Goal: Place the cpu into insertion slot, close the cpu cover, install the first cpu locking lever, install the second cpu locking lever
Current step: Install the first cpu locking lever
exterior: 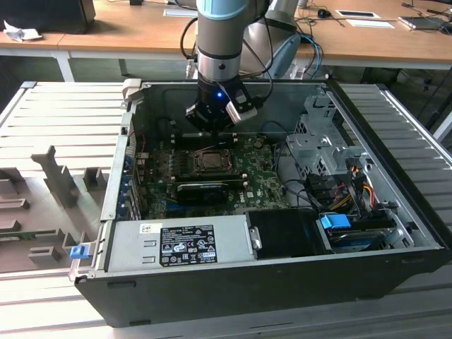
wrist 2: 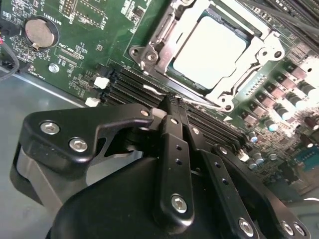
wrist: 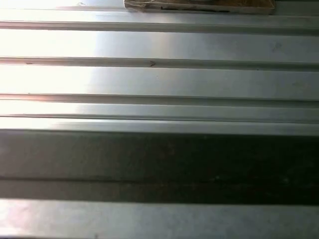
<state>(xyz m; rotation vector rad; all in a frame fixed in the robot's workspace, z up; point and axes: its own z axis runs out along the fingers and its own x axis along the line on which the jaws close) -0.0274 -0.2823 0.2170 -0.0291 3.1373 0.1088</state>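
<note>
Cpu (wrist 2: pixel 212 52) sits framed by cpu cover (wrist 2: pixel 264 50); jaws pinched beside socket edge.

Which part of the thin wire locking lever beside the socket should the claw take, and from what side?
Probably the free straight run of the locking lever, coming from above on the memory-slot side. In the second wrist view it is a thin rod lying along the edge of the cpu cover, so pinch across it. The claw sits right by it.
</note>
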